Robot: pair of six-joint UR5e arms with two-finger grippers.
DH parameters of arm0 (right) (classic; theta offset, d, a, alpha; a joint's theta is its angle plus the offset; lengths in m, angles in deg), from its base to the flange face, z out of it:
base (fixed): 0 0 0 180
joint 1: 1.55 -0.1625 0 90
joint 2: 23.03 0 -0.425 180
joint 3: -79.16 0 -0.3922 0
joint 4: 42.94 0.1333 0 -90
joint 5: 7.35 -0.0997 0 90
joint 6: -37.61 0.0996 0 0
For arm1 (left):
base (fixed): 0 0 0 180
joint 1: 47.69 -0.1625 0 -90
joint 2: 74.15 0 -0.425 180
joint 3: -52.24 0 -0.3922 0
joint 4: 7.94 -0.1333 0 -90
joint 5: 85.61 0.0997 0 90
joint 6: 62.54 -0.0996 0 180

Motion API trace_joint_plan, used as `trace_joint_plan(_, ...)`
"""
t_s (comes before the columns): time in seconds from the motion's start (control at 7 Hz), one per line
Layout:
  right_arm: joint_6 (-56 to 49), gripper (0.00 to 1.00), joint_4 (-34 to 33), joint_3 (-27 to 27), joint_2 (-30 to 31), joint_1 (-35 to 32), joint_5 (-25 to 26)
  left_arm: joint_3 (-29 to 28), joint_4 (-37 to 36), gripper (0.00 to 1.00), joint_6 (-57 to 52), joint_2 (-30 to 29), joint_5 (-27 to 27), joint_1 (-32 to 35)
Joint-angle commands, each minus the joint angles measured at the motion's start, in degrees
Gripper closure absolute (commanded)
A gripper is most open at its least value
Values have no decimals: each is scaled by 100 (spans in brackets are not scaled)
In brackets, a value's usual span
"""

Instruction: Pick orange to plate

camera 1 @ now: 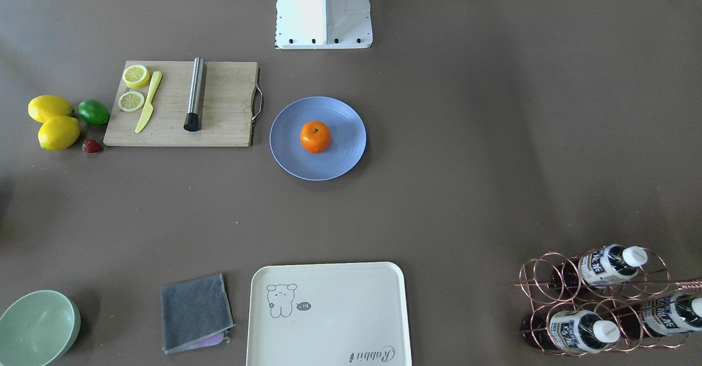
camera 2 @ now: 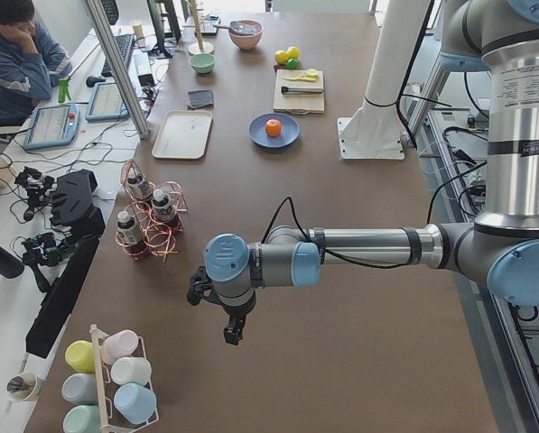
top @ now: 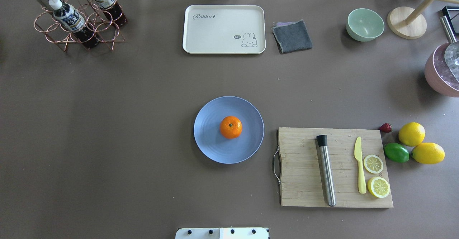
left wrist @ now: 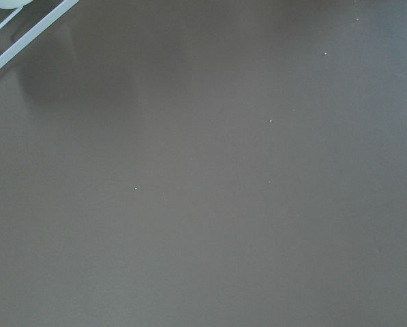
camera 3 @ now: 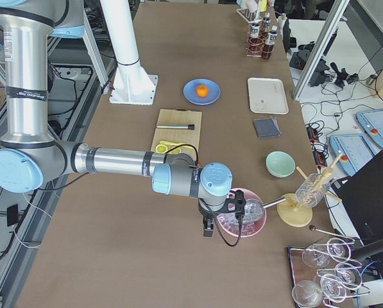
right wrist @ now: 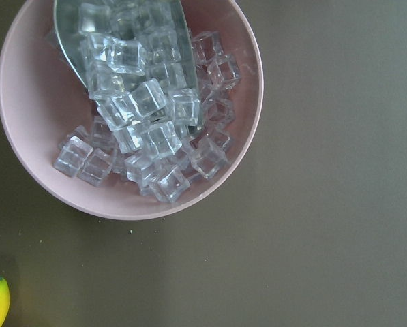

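The orange (top: 230,127) rests in the middle of the periwinkle-blue plate (top: 211,144) at the table's centre, stem dimple up; the front-facing view shows the same orange (camera 1: 315,136) on the plate (camera 1: 345,118). Neither arm is near it. My left gripper (camera 2: 234,331) hangs over bare table far toward the left end, seen only in the left side view, and I cannot tell if it is open or shut. My right gripper (camera 3: 208,228) hovers by the pink ice bowl at the far right end, and I cannot tell its state either. Both wrist views show no fingers.
A wooden cutting board (top: 304,174) with a steel muddler, yellow knife and lemon slices lies right of the plate. Lemons (top: 411,134), a lime (top: 396,152) and a strawberry sit beyond it. At the far edge are a cream tray (top: 224,29), grey cloth, green bowl (top: 365,24) and bottle rack (top: 77,17). Pink ice bowl (right wrist: 26,170).
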Motion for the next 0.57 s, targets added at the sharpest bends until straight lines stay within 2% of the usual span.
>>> trace_joint_plan(0.0,-5,0,0,36,0,16,-3,10,31,2,-7,84,-3,0)
trace_joint_plan(0.43,-5,0,0,54,-8,60,-3,1,31,2,-7,76,-3,0)
